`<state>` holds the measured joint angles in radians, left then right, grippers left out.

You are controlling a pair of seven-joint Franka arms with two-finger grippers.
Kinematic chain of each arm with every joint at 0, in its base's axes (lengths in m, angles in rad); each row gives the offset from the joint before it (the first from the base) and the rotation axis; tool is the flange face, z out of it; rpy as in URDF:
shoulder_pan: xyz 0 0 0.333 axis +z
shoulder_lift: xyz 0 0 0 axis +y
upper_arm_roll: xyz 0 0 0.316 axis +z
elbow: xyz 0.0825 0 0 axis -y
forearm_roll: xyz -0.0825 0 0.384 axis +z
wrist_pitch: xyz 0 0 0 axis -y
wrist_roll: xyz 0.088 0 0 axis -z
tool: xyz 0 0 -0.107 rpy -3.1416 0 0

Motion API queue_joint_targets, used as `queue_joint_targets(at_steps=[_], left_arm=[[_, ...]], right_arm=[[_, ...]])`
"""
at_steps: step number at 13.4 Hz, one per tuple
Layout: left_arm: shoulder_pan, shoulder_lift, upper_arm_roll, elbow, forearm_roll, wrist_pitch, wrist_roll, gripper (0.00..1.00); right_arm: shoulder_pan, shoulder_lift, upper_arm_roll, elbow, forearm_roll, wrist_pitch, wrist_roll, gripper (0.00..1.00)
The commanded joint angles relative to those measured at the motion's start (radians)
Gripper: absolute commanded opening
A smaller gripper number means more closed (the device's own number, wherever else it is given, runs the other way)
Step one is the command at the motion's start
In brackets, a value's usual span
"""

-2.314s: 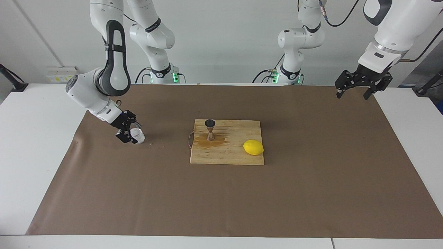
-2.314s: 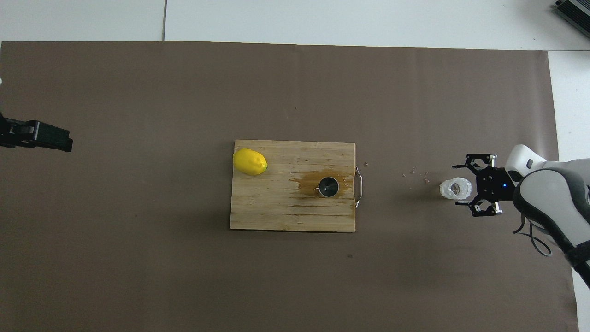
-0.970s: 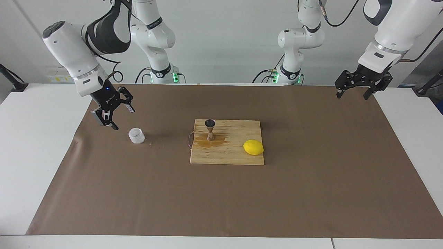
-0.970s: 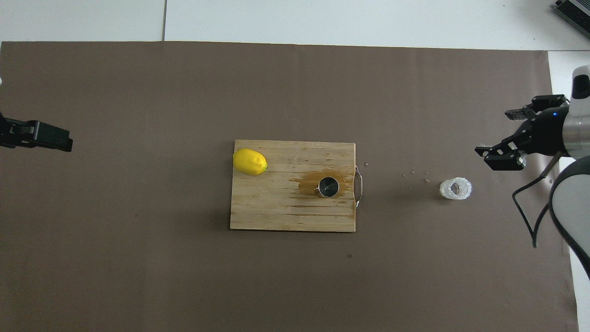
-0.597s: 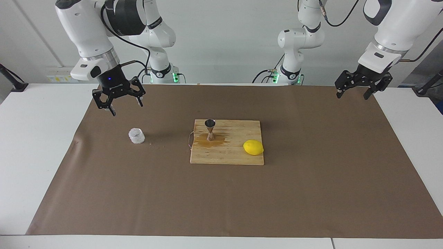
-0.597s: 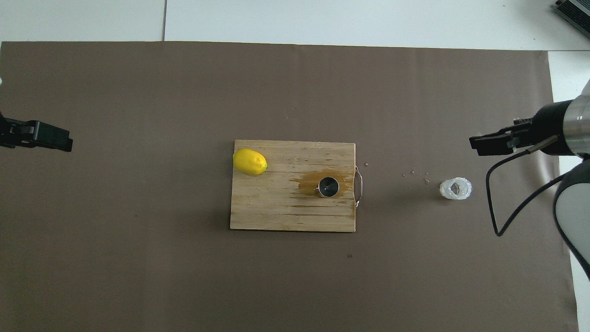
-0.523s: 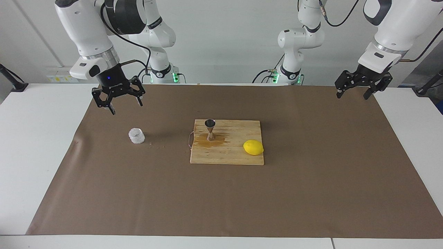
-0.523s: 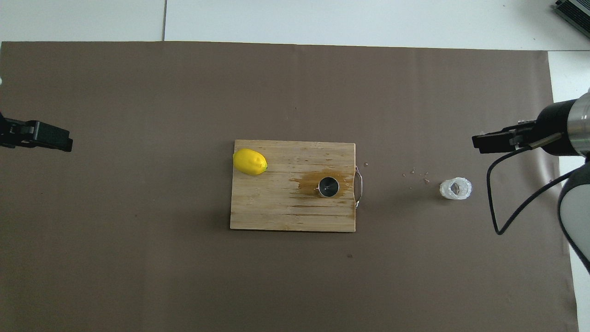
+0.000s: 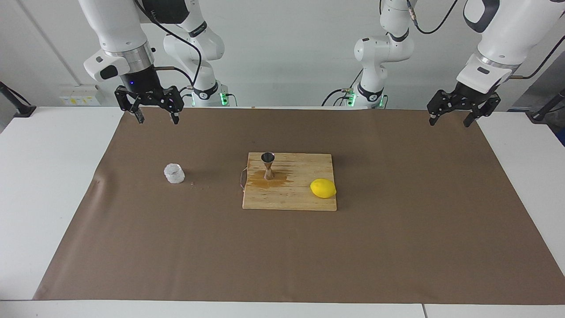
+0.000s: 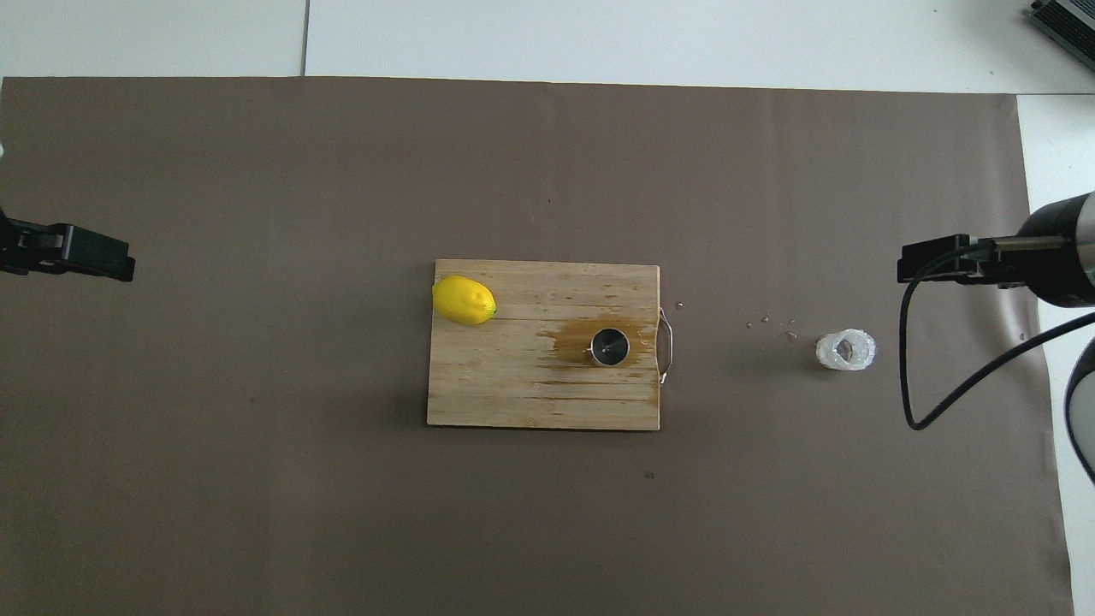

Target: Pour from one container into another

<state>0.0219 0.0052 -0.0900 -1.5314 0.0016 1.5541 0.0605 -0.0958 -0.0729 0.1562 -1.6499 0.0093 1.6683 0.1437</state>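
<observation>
A: What is showing at the right arm's end of the table?

B: The right gripper [image 9: 156, 118] is hanging in the air over the edge of the brown paper mat [image 9: 176, 247], fingers pointing down and standing spread apart, gripping nothing. The plastic cup [image 9: 174, 173] is sitting upright on the mat, well below that claw and clear of it, a little toward the table's middle from it.

A: And moving on toward the centre?

B: Away from that claw, toward the left arm's end, a few small specks [image 10: 774, 325] are lying on the mat beside the cup. Next a wooden cutting board [image 9: 300, 198] is lying flat. The steel jigger [image 9: 268, 165] is standing upright on the board's end nearest the right gripper, well apart from both claws. A dark wet stain [image 9: 260, 180] is spreading around its foot. A thin wire handle [image 10: 666, 346] is sticking out from that end of the board.

A: Anything else on the board?

B: A lemon [image 9: 323, 188] is resting on the board's other end, the end toward the left gripper.

A: And the left arm?

B: It is waiting. The left gripper [image 9: 452, 117] is hovering over the mat's edge at its own end, its fingers apart and holding nothing, well away from cup and jigger.
</observation>
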Motion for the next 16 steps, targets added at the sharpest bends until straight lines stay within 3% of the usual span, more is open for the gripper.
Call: queue_joint_targets(at_steps=[1,6,9,16], left_arm=[[0.016,-0.027,-0.005,-0.026,-0.017,-0.008,0.010,1.00],[0.016,-0.027,-0.005,-0.026,-0.017,-0.008,0.010,1.00],[0.016,-0.027,-0.005,-0.026,-0.017,-0.008,0.010,1.00],[0.016,-0.027,-0.005,-0.026,-0.017,-0.008,0.010,1.00]], right_arm=[[0.007,0.005,0.013,0.015,-0.011,-0.022,0.066,1.00],[-0.002,-0.007,0.002,0.016,-0.012,-0.048,0.065,1.00],[0.062,0.015,-0.102,0.030,-0.014,-0.088,0.050,1.00],[0.125,0.044,-0.172,0.050,-0.040,-0.133,-0.030,1.00]])
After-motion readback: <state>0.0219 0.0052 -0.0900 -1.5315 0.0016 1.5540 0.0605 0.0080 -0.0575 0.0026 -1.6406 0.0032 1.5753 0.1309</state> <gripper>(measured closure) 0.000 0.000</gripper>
